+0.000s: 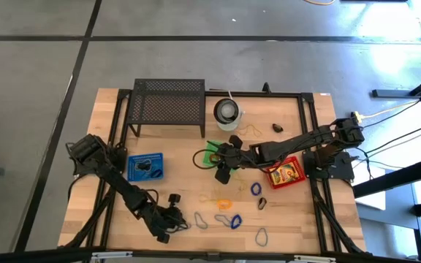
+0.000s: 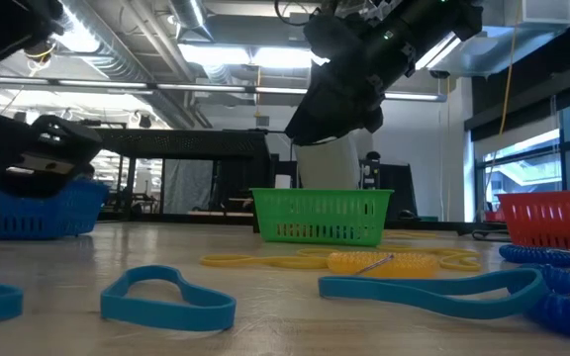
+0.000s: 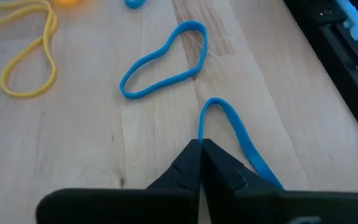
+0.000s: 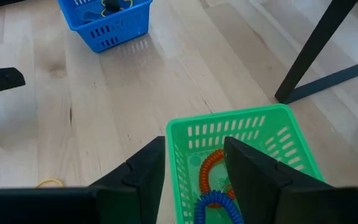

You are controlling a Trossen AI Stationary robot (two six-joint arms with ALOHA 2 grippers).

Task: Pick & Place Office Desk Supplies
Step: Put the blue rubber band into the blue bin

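— Blue loop (image 3: 241, 134): where is it?
— Pinched in your left gripper (image 3: 201, 149) (jaws fully closed on it), trailing beside the fingers.
— And the right gripper (image 4: 194, 163)?
— Partly open, empty, hovering directly above the green basket (image 4: 278, 134).

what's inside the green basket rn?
In the right wrist view the green basket holds an orange coil and a blue coil. The open right gripper hangs over its near rim, so its fingers cover part of the floor.
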